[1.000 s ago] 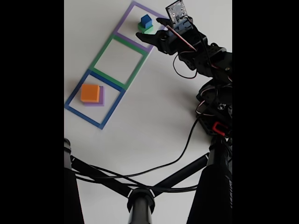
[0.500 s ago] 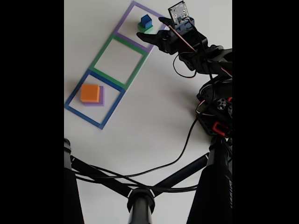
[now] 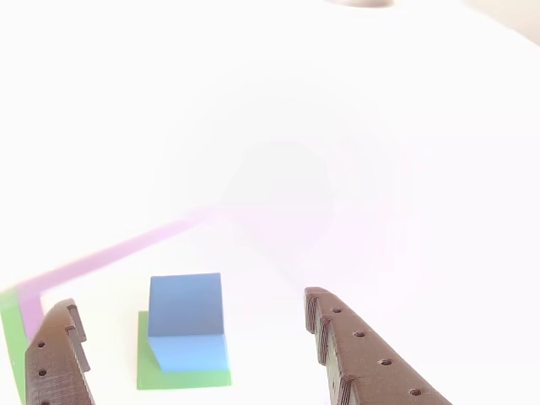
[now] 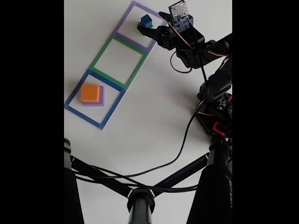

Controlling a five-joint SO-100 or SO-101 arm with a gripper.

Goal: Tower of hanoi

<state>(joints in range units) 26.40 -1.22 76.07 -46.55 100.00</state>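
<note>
A small blue cube (image 3: 186,319) sits on a flat green slab (image 3: 181,378) in the other view. In the fixed view the blue cube (image 4: 146,19) stands inside the purple square outline (image 4: 125,18); the arm hides the green slab there. My gripper (image 3: 187,302) is open, with one dark finger (image 3: 55,363) left of the stack and the other right of it, apart from both pieces. In the fixed view the gripper (image 4: 152,24) reaches in from the right. An orange cube (image 4: 89,93) rests on the pale-purple slab (image 4: 101,97) inside the blue outline (image 4: 77,91).
The green outline (image 4: 100,56) between the other two holds nothing. The arm's base (image 4: 217,116) stands at the right, with a black cable (image 4: 186,140) trailing down. Black stand bars (image 4: 140,196) cross the bottom of the fixed view.
The arm has stretched slightly forward, carrying the open gripper up to the blue-and-green stack, so its fingers now flank it. The blocks have not moved.
</note>
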